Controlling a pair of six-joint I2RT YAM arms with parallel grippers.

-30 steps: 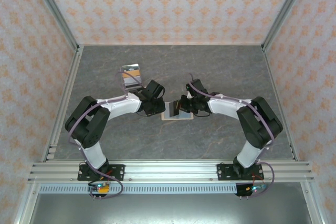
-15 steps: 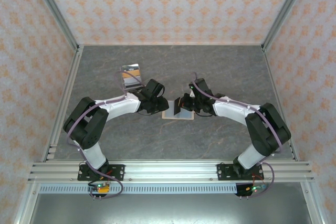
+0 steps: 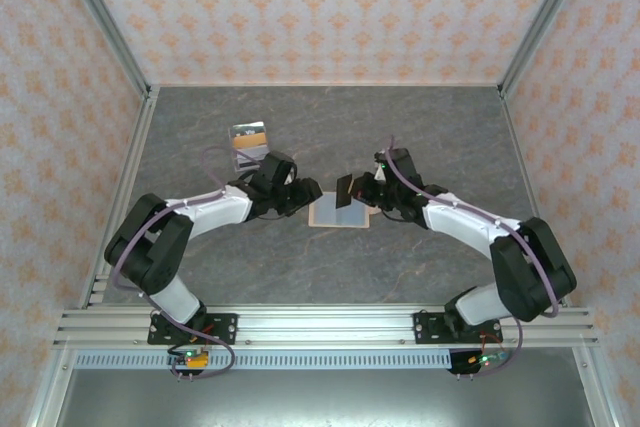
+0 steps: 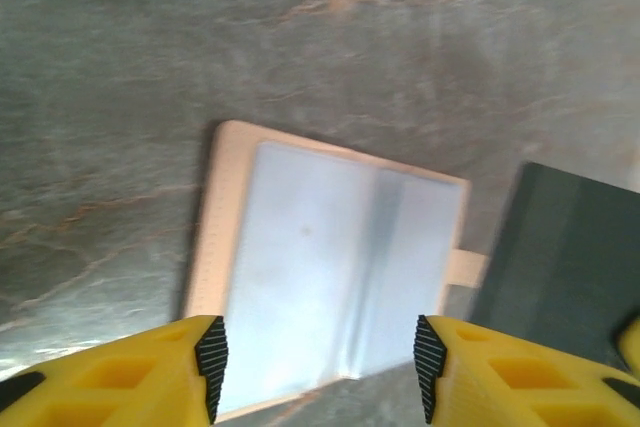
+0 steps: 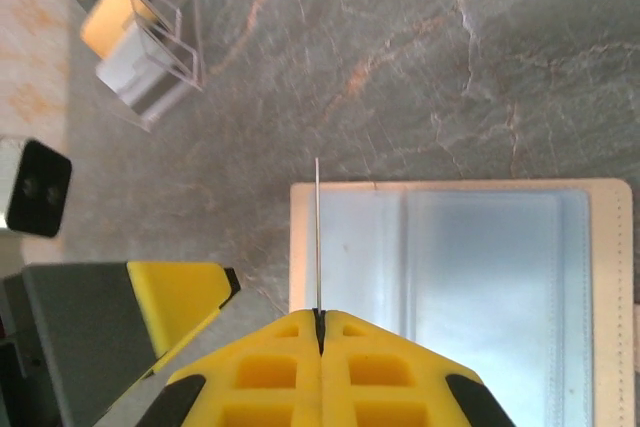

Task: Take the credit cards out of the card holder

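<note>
Left claw [image 4: 320, 372] now apart, off holder [image 4: 330, 267]; right claw [image 5: 320, 315] clamped on black card [image 4: 560, 257], lifted at holder's 12 o'clock: extracted.

The left arm [image 3: 205, 212] and right arm [image 3: 470, 219] reach inward from their bases, elbows bowed outward, wrists nearly facing. The left gripper [image 4: 320, 372] points down, yellow jaws parted. The right gripper [image 5: 319, 319] is clamped on a thin dark card [image 5: 318, 237], held on edge and apparently lifted.
</note>
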